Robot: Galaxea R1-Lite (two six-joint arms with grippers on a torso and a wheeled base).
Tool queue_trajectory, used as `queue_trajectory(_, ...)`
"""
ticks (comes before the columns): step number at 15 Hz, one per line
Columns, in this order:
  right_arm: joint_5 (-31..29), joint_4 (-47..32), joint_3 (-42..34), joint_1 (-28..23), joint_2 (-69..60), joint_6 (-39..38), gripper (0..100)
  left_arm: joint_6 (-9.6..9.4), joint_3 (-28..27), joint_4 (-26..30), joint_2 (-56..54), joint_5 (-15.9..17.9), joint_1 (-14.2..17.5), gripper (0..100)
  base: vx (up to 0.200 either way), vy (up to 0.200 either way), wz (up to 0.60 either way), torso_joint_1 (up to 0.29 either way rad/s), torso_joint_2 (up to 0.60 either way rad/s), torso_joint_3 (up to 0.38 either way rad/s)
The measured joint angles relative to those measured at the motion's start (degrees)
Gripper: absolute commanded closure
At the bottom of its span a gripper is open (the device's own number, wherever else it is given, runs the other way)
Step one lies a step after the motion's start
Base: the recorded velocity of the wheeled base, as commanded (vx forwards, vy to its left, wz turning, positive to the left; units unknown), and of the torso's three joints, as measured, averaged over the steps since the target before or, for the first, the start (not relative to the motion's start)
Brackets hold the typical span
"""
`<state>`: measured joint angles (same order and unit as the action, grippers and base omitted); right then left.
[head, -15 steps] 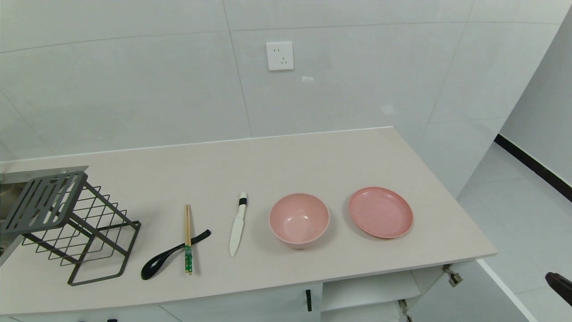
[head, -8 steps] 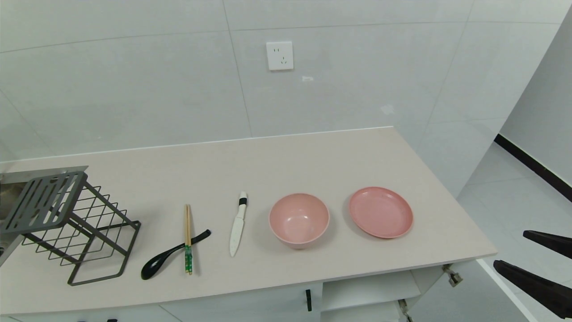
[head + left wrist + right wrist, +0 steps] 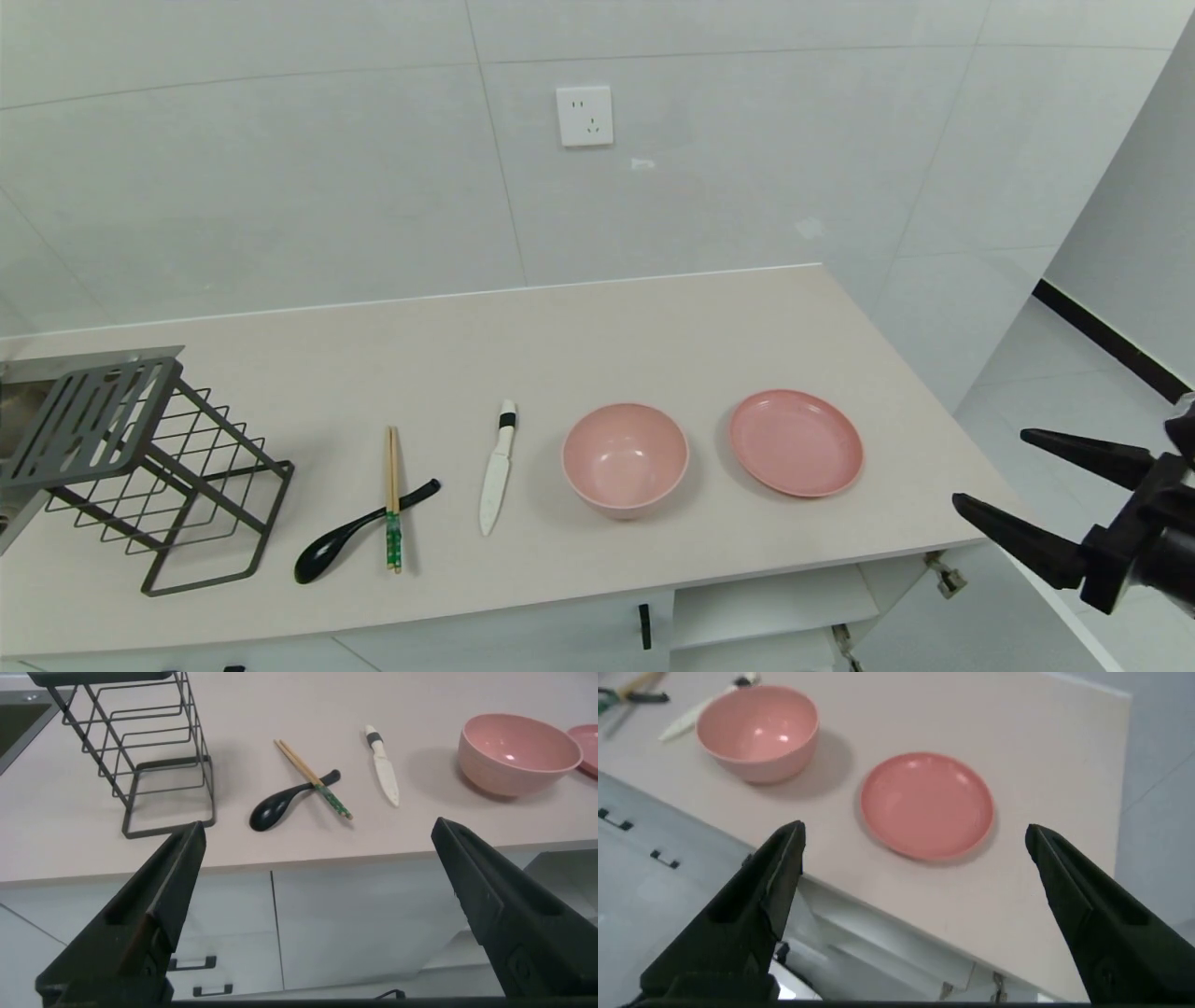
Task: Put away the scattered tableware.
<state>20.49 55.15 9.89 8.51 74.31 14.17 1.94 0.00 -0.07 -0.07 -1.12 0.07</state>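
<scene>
Right gripper [image 3: 990, 467] is spread wide with nothing in it. It hangs off the right end of the counter [image 3: 653, 336], just short of the edge. The closest thing to it is the pink plate [image 3: 795, 442], so my guess is that's the first pick. The wide spread makes sense for getting over a rim.

Left gripper [image 3: 318, 824] is spread wide and empty too. It sits high out in front of the counter, touching nothing.

Moving out from there, the pink bowl [image 3: 625, 457] sits just left of the plate, not touching it. Next comes the white knife [image 3: 497, 471], then the chopsticks [image 3: 393, 495] lying across the handle of the black spoon [image 3: 355, 532]. It's all lined up along the front edge, which looks laid out for easy reach. The wire rack [image 3: 140, 467] stands at the far left end, presumably where this stuff goes.
</scene>
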Motion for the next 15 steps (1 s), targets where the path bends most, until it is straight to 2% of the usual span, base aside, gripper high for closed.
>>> queue_trajectory(4,0.11,6.08,-1.95,-0.2,9.09,1.97,0,0.05,0.0,0.0,0.0,0.0,0.0,0,0.0,0.0,0.0,0.0,0.0,0.0)
queue_trajectory(8,0.09,7.5,-2.28,-0.38,14.6,2.74,0,0.05,0.0,0.0,0.0,-0.07,0.0,0,0.0,0.0,0.0,0.0,0.0,0.0)
queue_trajectory(15,-0.02,7.69,8.22,-1.51,26.37,0.34,0,0.38,0.0,0.0,0.0,-0.43,0.0,0,0.0,0.0,0.0,0.0,0.0,0.0)
